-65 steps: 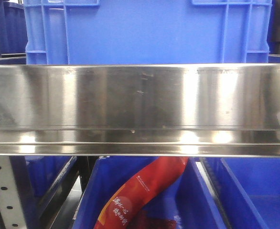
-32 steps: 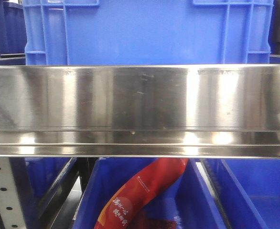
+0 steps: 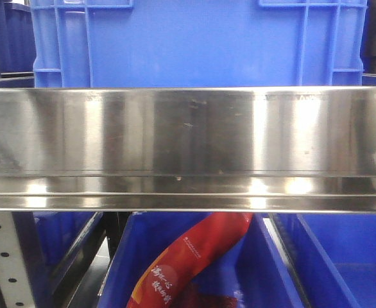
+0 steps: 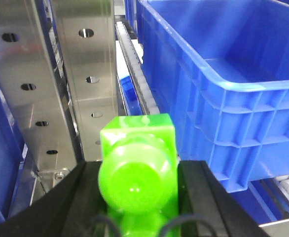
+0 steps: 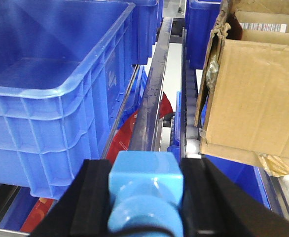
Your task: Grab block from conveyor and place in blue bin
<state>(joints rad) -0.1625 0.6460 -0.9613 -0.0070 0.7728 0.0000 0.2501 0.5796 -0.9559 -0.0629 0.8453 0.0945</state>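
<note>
In the left wrist view my left gripper (image 4: 137,170) is shut on a bright green block (image 4: 137,143), held between its black fingers (image 4: 78,197). The block hangs beside the outer wall of a large blue bin (image 4: 233,94), left of its rim. In the right wrist view my right gripper (image 5: 144,170) is shut on a light blue block (image 5: 143,173). It hangs to the right of the same empty blue bin (image 5: 46,84), below rim height. The front view shows a blue bin (image 3: 194,42) behind a steel rail. The conveyor is out of view.
A polished steel shelf rail (image 3: 188,147) spans the front view, with a red packet (image 3: 194,253) in a lower blue bin under it. A perforated steel upright (image 4: 31,84) and a roller track (image 4: 134,64) stand left of the bin. A torn cardboard box (image 5: 253,94) sits at the right.
The front view has slid very slightly vertically since the earliest frame. Nothing else differs.
</note>
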